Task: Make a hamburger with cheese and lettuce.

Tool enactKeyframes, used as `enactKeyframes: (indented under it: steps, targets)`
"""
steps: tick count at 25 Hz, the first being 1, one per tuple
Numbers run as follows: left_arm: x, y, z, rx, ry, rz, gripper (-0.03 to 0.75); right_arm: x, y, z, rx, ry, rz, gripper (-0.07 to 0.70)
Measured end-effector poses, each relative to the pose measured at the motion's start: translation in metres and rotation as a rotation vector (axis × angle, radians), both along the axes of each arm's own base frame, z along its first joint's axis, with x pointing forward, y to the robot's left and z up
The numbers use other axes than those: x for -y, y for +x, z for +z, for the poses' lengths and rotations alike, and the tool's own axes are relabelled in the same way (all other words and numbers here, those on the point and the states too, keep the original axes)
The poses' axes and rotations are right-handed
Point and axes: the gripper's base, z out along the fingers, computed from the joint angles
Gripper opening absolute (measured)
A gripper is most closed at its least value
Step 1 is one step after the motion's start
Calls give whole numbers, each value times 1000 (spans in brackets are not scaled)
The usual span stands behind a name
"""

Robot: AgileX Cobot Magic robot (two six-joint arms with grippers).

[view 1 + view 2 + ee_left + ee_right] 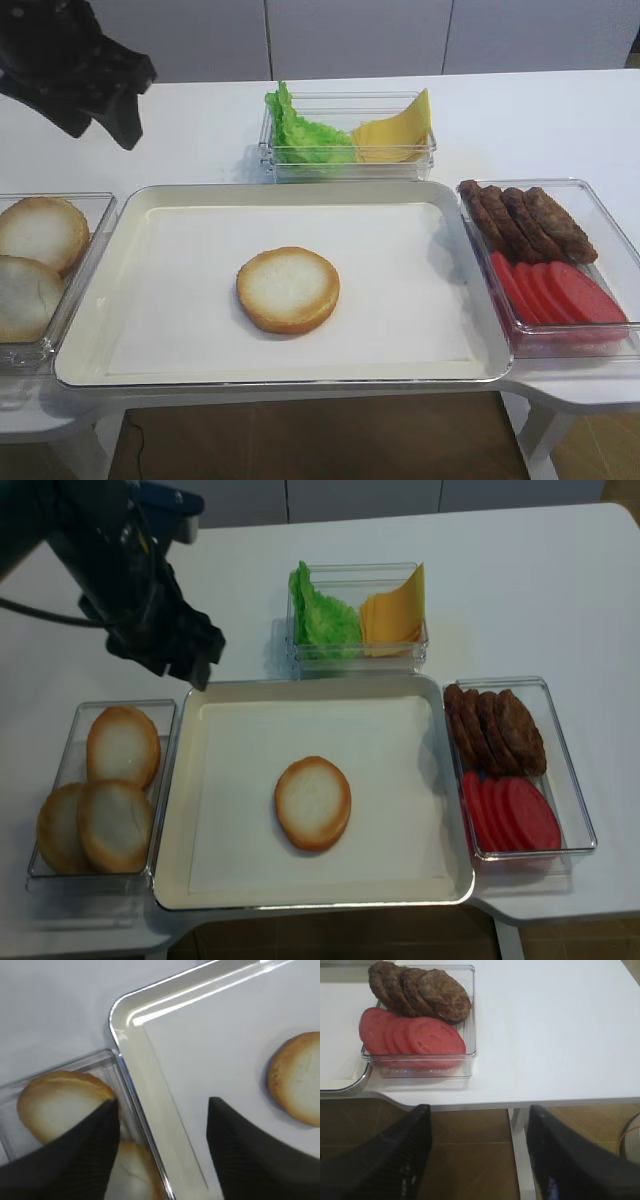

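The hamburger, a single bun half [288, 290] with its pale cut face up, lies in the middle of the cream tray [130, 230]; it also shows in the realsense view [313, 802] and at the right edge of the left wrist view [297, 1077]. Green lettuce [300, 135] and yellow cheese [395, 135] share a clear bin behind the tray. My left gripper [188, 665] hangs open and empty above the tray's far-left corner [162, 1102]. Off the table's front edge, over the floor, my right gripper [479, 1110] is open and empty.
A clear bin of spare bun halves [100, 800] stands left of the tray. A bin with dark patties [530, 220] and tomato slices [560, 295] stands on the right, also seen in the right wrist view [415, 1035]. White paper [400, 300] lines the tray.
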Motion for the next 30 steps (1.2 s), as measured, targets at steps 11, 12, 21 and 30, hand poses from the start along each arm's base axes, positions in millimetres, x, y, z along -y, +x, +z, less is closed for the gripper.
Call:
enactKeyframes:
  steps: [11, 12, 21, 30]
  targets:
    - [-33, -51, 36, 111, -19, 115, 402, 0, 0, 0, 0, 0, 0, 474]
    - [-35, -57, 37, 115, -18, 127, 402, 0, 0, 0, 0, 0, 0, 474]
    - [-61, -133, 30, 159, -13, 191, 402, 0, 0, 0, 0, 0, 0, 474]
    - [-93, -222, 22, 334, -32, 279, 402, 0, 0, 0, 0, 0, 0, 474]
